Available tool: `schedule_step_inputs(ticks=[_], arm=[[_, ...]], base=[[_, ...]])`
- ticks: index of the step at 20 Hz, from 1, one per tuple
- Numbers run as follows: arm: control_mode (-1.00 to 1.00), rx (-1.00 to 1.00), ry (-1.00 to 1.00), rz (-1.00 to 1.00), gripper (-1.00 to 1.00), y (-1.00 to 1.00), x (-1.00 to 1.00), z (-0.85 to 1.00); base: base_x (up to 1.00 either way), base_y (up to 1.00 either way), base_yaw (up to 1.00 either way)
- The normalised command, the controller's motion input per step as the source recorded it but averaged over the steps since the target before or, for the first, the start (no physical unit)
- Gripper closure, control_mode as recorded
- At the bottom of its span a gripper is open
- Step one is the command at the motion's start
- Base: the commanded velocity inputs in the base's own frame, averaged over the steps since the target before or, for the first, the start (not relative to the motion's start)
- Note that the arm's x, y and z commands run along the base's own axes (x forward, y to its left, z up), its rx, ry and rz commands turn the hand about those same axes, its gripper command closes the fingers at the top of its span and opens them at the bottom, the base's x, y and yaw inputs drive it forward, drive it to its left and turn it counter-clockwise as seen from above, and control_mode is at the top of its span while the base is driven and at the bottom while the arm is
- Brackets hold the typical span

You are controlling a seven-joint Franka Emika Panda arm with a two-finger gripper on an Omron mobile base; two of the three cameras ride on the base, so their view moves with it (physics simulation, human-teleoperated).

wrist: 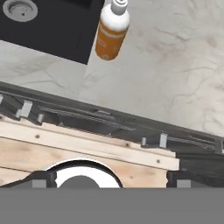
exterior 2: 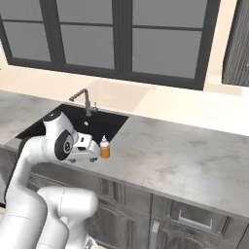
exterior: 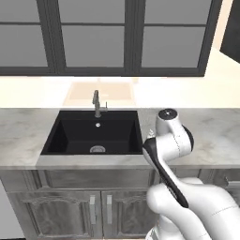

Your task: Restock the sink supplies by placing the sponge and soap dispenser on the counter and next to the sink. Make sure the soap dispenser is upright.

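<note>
Marbled stone runs the width of the desk [exterior 2: 185, 155] under a bank of dark-framed windows [exterior: 103, 35], with dark grey cabinet fronts [exterior: 70, 206] below. Going from left to right, the black sink [exterior: 93, 133] comes first, its slim faucet [exterior: 97, 103] at the back rim and the round drain [exterior: 97, 149] near the front; just beside the sink's right edge stands the soap dispenser [exterior 2: 104, 147], an orange bottle with a white cap, upright on the stone; further right the desk is bare marble. The sponge cannot be made out, so its place is unknown. The gripper [exterior 2: 95, 151] hangs close to the bottle at the desk's front edge, and its fingers are spread wide with nothing between them. The risk from here, as a judgement, lies in how near the hand is to the bottle: a careless swing or turn of the wrist could clip the tall, narrow dispenser and tip it into the basin or onto its side, undoing the upright placement. The right base view shows the bottle and hand together, which the left base view does not, since the arm [exterior: 171, 140] blocks that spot; the hand view adds the pale wooden floor below the desk edge.
</note>
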Motion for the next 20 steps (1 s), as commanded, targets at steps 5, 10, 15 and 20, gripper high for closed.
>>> schedule_step_inputs(ticks=[5,10,15,20], arm=[[-1.00,0.00,0.00,0.00,-1.00,0.00,0.00,-0.02],[-1.00,0.00,-0.05,-0.13,-1.00,0.11,-0.55,-0.08],[1.00,0.00,0.00,0.00,-1.00,0.00,0.00,0.00],[1.00,0.00,0.00,0.00,-1.00,0.00,0.00,0.00]], base=[[0.00,0.00,0.00],[0.00,0.00,0.00],[-1.00,0.45,-0.44],[-0.69,0.44,-0.67]])
